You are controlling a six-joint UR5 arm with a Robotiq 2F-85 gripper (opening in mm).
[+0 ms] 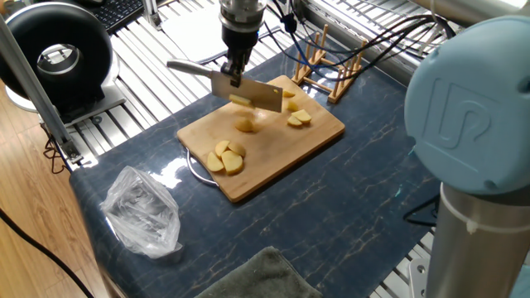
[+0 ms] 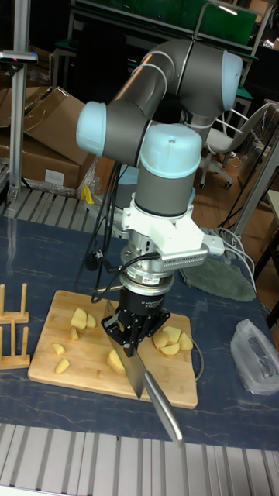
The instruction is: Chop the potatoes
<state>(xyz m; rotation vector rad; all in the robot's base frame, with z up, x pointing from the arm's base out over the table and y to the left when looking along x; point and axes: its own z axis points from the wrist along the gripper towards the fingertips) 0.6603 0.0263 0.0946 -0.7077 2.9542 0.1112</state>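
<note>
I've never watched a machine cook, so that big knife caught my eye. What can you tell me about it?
The knife is a cleaver with a broad, rectangular, grey metal blade and a long metal-looking handle. The robot's hand grips it by the blade's top edge. It hangs in the air over the bamboo board, tilted, above a lone potato piece. A pale sliver looks stuck to the blade's side. It seems to touch nothing but the hand and that sliver.
</note>
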